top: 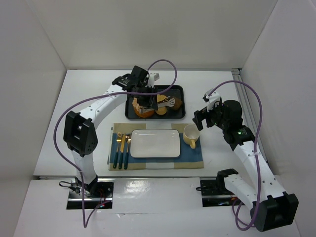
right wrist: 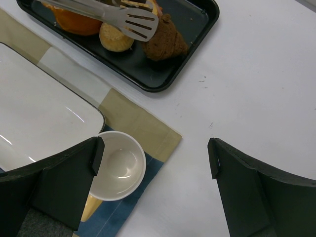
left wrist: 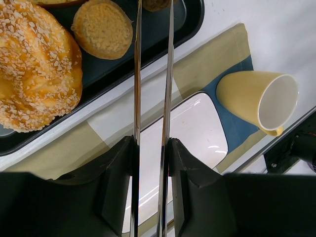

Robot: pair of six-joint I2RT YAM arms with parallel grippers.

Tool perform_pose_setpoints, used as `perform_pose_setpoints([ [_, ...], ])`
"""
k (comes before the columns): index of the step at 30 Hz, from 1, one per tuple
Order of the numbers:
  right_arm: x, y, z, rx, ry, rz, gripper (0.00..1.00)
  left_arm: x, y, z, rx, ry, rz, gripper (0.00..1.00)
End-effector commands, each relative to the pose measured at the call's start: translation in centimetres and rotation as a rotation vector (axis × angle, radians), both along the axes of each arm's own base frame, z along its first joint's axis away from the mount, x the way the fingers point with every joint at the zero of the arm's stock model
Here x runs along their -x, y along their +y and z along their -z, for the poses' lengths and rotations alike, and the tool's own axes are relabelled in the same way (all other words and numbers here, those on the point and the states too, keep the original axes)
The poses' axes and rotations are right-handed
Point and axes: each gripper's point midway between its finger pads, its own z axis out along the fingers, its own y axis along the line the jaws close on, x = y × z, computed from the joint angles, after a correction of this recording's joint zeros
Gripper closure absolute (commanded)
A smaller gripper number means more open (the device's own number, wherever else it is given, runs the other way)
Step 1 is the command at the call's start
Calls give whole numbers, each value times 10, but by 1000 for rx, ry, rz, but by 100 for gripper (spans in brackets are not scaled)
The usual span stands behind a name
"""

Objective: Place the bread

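The bread [right wrist: 165,40] lies at the tray's [right wrist: 191,22] right end, close to the rim, with the tongs [right wrist: 136,20] just beside it. Left jaws clamp the tongs. Right jaws gape wide over bare desk [right wrist: 256,89] beside the cup [right wrist: 118,165].

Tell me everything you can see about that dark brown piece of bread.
The bread is a small, dark brown chunk with a rough, ridged crust, darker than the pastries beside it. It lies in the black tray near its right end. The slotted tip of the metal tongs is at its left edge; contact is unclear.
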Motion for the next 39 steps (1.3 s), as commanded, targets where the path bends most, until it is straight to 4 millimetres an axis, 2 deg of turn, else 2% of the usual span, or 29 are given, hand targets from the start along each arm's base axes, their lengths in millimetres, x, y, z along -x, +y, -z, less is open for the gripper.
perform_pose_setpoints([
  [1, 2, 1, -11, 2, -33, -7, 0, 0, -5, -44, 76, -103, 36, 100],
  [4, 2, 1, -11, 2, -33, -7, 0, 0, -3, -42, 62, -104, 37, 100],
  [7, 2, 1, -11, 2, -33, -7, 0, 2, -2, -51, 71, -121, 37, 100],
  [12, 2, 1, -11, 2, -33, -7, 0, 3, 1, -54, 65, -127, 31, 100],
  [17, 1, 1, -12, 1, -42, -7, 0, 14, 6, -65, 55, -151, 34, 100],
  [20, 1, 1, -12, 1, -42, -7, 0, 28, 11, -72, 52, -159, 37, 100],
  [21, 1, 1, -12, 1, -42, -7, 0, 35, 15, -66, 44, -145, 37, 100],
  [22, 1, 1, -12, 1, -42, -7, 0, 40, 18, -78, 62, -177, 37, 100],
  [23, 1, 1, -12, 1, -42, -7, 0, 46, 21, -79, 62, -178, 37, 100],
  [24, 1, 1, -12, 1, -42, -7, 0, 55, 24, -70, 45, -162, 39, 100],
  [25, 1, 1, -12, 1, -42, -7, 0, 65, 30, -81, 63, -183, 32, 100],
  [26, 1, 1, -12, 1, -42, -7, 0, 70, 35, -80, 58, -188, 26, 100],
  [27, 1, 1, -12, 1, -42, -7, 0, 85, 39, -81, 62, -193, 35, 100],
  [28, 1, 1, -12, 1, -42, -7, 0, 87, 41, -73, 52, -176, 35, 100],
  [29, 1, 1, -12, 1, -42, -7, 0, 98, 47, -83, 65, -198, 35, 100],
  [30, 1, 1, -12, 1, -42, -7, 0, 106, 52, -75, 57, -184, 35, 100],
  [33, 1, 1, -12, 1, -42, -7, 0, 132, 60, -77, 64, -182, 48, 100],
  [34, 1, 1, -12, 1, -42, -7, 0, 139, 64, -68, 55, -166, 49, 100],
  [39, 1, 1, -12, 1, -42, -7, 0, 178, 71, -50, 70, -92, 73, 100],
])
